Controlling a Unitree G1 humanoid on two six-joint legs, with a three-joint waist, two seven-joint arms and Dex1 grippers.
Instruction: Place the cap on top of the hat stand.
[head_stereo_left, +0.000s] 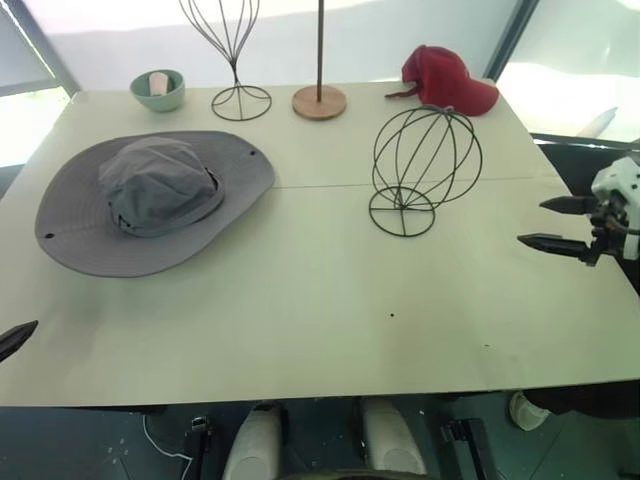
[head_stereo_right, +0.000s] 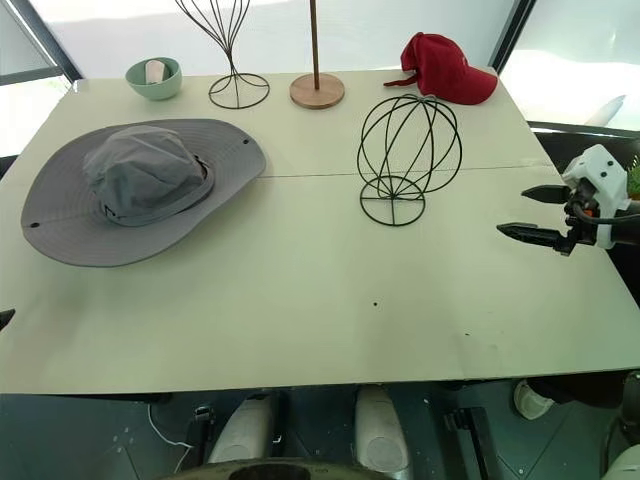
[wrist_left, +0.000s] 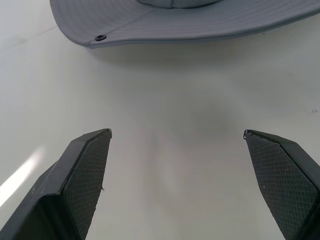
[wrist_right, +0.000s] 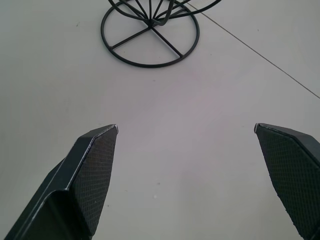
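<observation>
The cap (head_stereo_left: 150, 200), a grey wide-brimmed sun hat, lies flat on the left half of the pale table (head_stereo_left: 300, 300). Its brim edge with an eyelet (wrist_left: 100, 37) lies ahead of my left gripper (wrist_left: 177, 135), which is open and empty over bare table. One left fingertip (head_stereo_left: 15, 338) pokes in at the table's left front edge. The hat stand (head_stereo_left: 418, 165), a dark wire globe on a ring base, stands right of centre. My right gripper (head_stereo_left: 557, 222) hovers open and empty at the table's right edge, pointing toward the stand's ring base (wrist_right: 150, 32).
Along the far edge stand a green bowl (head_stereo_left: 157, 89), a taller tulip-shaped wire stand (head_stereo_left: 235, 60), a wooden pole on a round disc base (head_stereo_left: 319, 99) and a red baseball cap (head_stereo_left: 445, 80). A seam (head_stereo_left: 330, 184) crosses the table's middle.
</observation>
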